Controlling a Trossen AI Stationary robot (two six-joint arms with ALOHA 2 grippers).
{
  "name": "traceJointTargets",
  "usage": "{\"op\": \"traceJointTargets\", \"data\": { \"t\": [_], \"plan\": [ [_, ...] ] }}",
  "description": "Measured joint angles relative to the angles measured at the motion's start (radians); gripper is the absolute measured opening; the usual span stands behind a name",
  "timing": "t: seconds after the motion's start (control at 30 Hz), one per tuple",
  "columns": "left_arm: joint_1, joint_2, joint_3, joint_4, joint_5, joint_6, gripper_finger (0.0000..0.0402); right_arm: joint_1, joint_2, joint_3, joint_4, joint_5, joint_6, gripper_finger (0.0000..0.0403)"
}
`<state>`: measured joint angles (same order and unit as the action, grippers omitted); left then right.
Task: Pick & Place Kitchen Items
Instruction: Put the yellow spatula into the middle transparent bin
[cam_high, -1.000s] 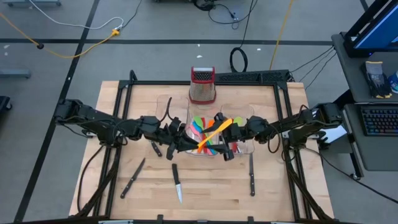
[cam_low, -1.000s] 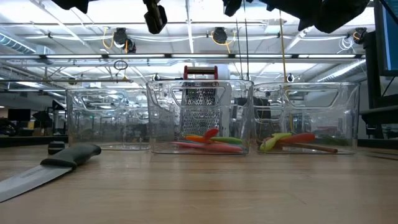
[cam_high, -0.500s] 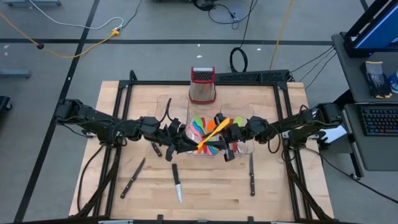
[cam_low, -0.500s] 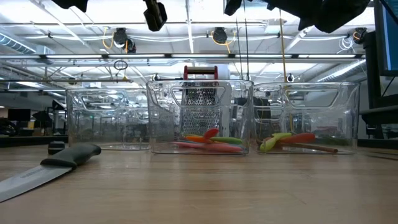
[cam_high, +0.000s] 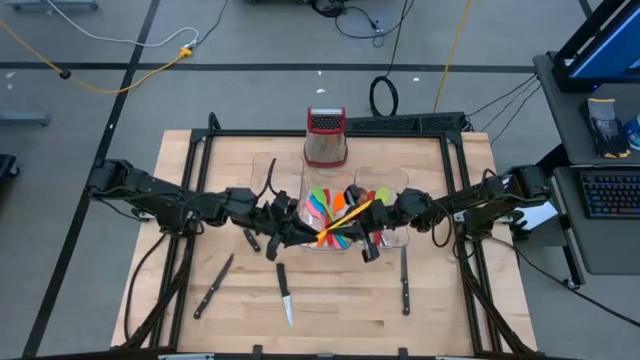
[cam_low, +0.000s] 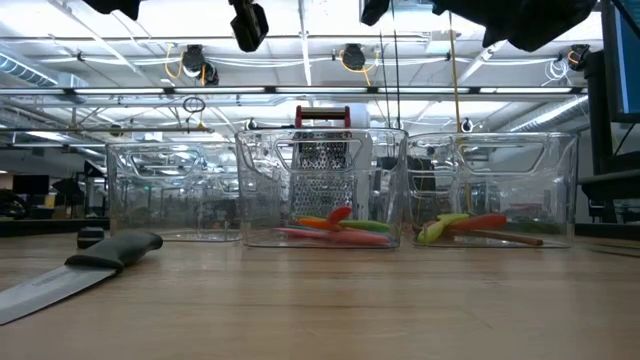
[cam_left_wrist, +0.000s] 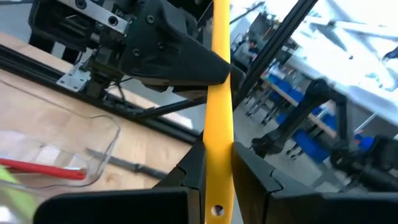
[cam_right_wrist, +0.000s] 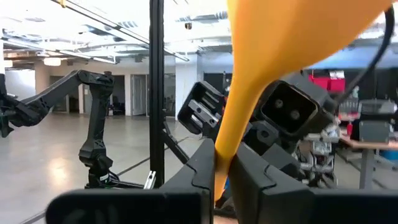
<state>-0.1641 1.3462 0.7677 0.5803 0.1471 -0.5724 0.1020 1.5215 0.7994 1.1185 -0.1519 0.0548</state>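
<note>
Both jaws on yellow spatula (cam_high: 345, 221)

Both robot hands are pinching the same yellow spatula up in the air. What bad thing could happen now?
The long yellow-orange plastic spatula is pinched by both the left gripper and the right gripper. If both pull, it may bend or slip out. If it drops, it might miss the clear plastic bin below and land on the wooden table near the black-handled steel knife.
</note>
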Motion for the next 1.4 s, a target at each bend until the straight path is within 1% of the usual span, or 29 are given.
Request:
{"op": "traceJointTargets", "data": {
  "t": [0.1, 0.2, 0.3, 0.43, 0.47, 0.57, 0.63, 0.7, 0.77, 0.83, 0.93, 1.0, 1.07, 1.17, 1.33, 1.4],
  "plan": [
    [0.000, 0.000, 0.000, -0.035, -0.002, 0.048, 0.0053, 0.000, -0.004, 0.000, -0.066, 0.048, 0.044, 0.0017],
    [0.014, -0.006, 0.000, -0.087, -0.009, 0.091, 0.0065, -0.002, -0.024, 0.000, -0.166, 0.116, 0.101, 0.0017],
    [0.039, -0.017, 0.000, -0.181, -0.047, 0.124, 0.0084, -0.004, -0.046, 0.001, -0.284, 0.190, 0.172, 0.0013],
    [0.067, -0.049, 0.003, -0.277, -0.115, 0.167, 0.0106, -0.014, -0.082, -0.002, -0.453, 0.246, 0.252, 0.0013],
    [0.072, -0.064, 0.002, -0.321, -0.135, 0.179, 0.0111, -0.018, -0.089, -0.002, -0.498, 0.266, 0.270, 0.0013],
    [0.083, -0.073, 0.003, -0.337, -0.167, 0.217, 0.0122, -0.033, -0.109, -0.002, -0.573, 0.299, 0.331, 0.0013],
    [0.085, -0.102, -0.001, -0.384, -0.191, 0.238, 0.0125, -0.050, -0.114, -0.002, -0.599, 0.286, 0.379, 0.0013],
    [0.086, -0.118, 0.003, -0.384, -0.220, 0.262, 0.0126, -0.071, -0.116, 0.000, -0.628, 0.255, 0.432, 0.0013],
    [0.085, -0.144, 0.001, -0.438, -0.275, 0.285, 0.0126, -0.097, -0.116, 0.030, -0.716, 0.209, 0.488, 0.0013],
    [0.085, -0.159, -0.001, -0.466, -0.333, 0.309, 0.0127, -0.120, -0.117, 0.084, -0.862, 0.183, 0.530, 0.0013],
    [0.083, -0.190, -0.001, -0.514, -0.406, 0.339, 0.0127, -0.145, -0.103, 0.196, -1.121, 0.178, 0.552, 0.0013],
    [0.080, -0.192, 0.003, -0.502, -0.426, 0.343, 0.0127, -0.159, -0.086, 0.275, -1.252, 0.177, 0.559, 0.0013],
    [0.080, -0.199, 0.000, -0.536, -0.440, 0.343, 0.0127, -0.164, -0.066, 0.338, -1.346, 0.177, 0.559, 0.0013],
    [0.076, -0.205, 0.001, -0.543, -0.442, 0.343, 0.0127, -0.163, -0.023, 0.400, -1.393, 0.172, 0.557, 0.0013],
    [0.063, -0.204, 0.000, -0.566, -0.444, 0.347, 0.0127, -0.170, 0.051, 0.415, -1.399, 0.073, 0.587, 0.0013],
    [0.055, -0.205, 0.000, -0.567, -0.445, 0.357, 0.0127, -0.176, 0.081, 0.417, -1.369, 0.043, 0.600, 0.0013]
  ]
}}
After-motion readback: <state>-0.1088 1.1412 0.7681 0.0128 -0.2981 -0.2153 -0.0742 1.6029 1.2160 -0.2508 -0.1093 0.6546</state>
